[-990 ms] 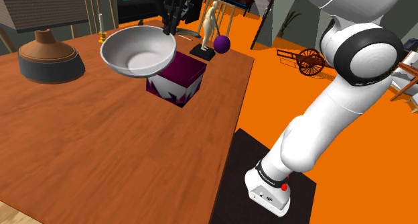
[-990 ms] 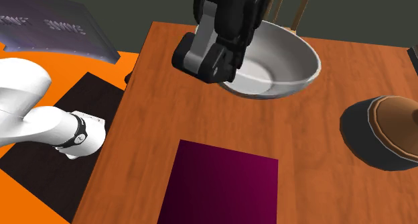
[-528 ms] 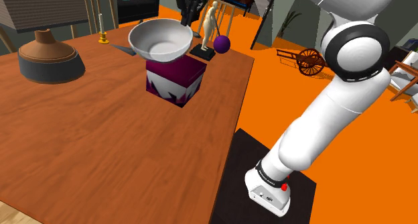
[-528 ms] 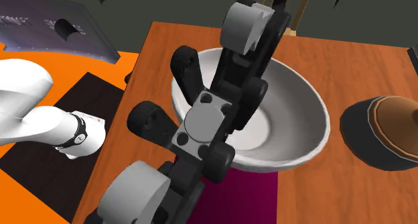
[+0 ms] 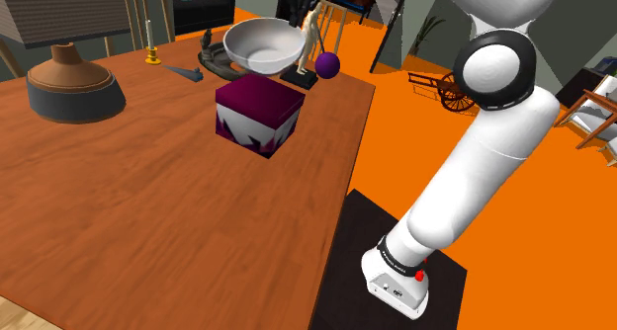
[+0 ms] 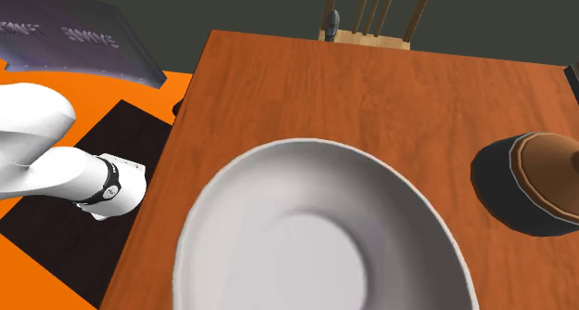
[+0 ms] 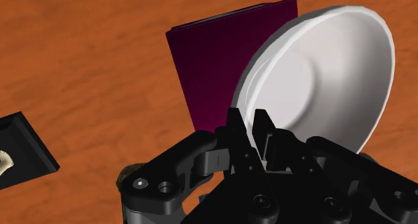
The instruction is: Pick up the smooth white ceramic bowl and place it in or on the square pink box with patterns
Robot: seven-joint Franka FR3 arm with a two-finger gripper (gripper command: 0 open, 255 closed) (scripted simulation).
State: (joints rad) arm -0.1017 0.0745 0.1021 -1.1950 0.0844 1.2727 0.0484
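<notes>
Progress since a second ago: the white bowl [image 5: 264, 43] has swung across from the shoulder view's left and climbed. It now hangs in the air about over the magenta box [image 5: 259, 116], so I judge only lowering and release remain. My gripper [image 7: 248, 125] pinches its thin rim. The white bowl is smooth, round and deep; the magenta box is a flat-topped cube with jagged white patterning on the wood-grain table [image 5: 148, 209].
</notes>
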